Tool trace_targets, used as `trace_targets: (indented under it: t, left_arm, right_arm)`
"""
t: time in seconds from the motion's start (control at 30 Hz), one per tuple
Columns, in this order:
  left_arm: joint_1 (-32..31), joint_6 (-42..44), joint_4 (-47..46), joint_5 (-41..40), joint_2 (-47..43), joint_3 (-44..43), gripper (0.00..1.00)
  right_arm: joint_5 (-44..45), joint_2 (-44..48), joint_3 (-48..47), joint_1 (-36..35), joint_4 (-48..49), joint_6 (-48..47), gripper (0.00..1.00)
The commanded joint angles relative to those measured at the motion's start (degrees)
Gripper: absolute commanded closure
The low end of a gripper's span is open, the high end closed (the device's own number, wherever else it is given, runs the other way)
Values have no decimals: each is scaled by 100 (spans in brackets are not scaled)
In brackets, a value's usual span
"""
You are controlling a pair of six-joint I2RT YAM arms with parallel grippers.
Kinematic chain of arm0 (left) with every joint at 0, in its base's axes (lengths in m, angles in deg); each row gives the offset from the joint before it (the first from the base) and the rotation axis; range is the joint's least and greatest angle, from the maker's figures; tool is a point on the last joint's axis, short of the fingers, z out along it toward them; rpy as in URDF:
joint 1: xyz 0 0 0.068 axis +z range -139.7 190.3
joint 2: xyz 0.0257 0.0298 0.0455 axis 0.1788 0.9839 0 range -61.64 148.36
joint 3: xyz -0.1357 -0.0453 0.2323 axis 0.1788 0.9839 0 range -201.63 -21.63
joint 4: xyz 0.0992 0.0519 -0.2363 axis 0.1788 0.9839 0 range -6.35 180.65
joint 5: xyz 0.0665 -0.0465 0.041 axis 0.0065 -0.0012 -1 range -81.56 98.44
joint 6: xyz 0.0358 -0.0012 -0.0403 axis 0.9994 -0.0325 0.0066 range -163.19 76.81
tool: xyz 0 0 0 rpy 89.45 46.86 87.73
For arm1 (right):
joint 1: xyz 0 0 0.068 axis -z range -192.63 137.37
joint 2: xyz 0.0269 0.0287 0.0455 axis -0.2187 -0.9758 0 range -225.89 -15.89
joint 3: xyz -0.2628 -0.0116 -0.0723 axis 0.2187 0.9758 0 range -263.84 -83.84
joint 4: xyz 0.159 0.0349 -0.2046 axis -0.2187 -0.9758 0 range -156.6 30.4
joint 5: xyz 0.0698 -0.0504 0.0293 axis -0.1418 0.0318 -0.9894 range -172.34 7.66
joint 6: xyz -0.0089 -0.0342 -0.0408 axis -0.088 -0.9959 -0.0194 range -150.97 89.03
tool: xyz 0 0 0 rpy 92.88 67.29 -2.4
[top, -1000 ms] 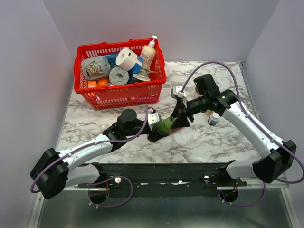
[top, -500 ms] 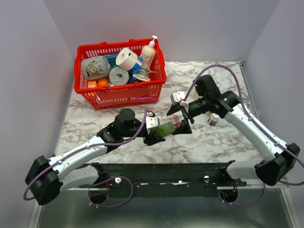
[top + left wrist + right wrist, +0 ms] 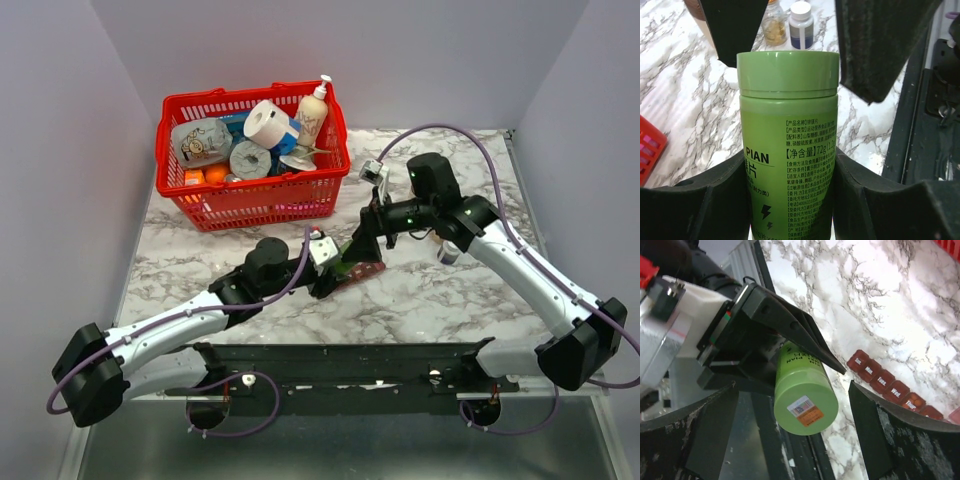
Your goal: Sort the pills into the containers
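The left gripper clamps the green bottle; the right gripper is spread wide around its cap; the red-brown, day-labelled organizer strip is partly hidden behind a finger.

Right gripper bracketing a green bottle that the left gripper is gripping.
Its two dark fingers are standing wide apart on either side of the bottle's free end, touching neither side, and a barcode sticker on that end is facing the camera. The left gripper's black fingers are clamping the bottle's body, tilted, above the table's near edge. The dark red pill organizer is lying on the marble table just beside it, farther in from that edge, showing white day labels.
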Motion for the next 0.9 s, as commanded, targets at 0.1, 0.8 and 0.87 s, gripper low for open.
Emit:
trace_targets:
  t: [0.1,0.8,0.87]
  left_arm:
    - [-35,-83,-271,-473,76,-177,100]
    - [-26,705,70,710,-284,-80,100]
    - [-26,926,510,1464,-346,-194,100]
  right_arm:
    - [366,-129,-77,-37,150,711,5]
    - [-2921,-1014,-1164,-72,-3859,-6140,93]
    - [-2808,-1619,-1920,-116,-5153,-7860,92]
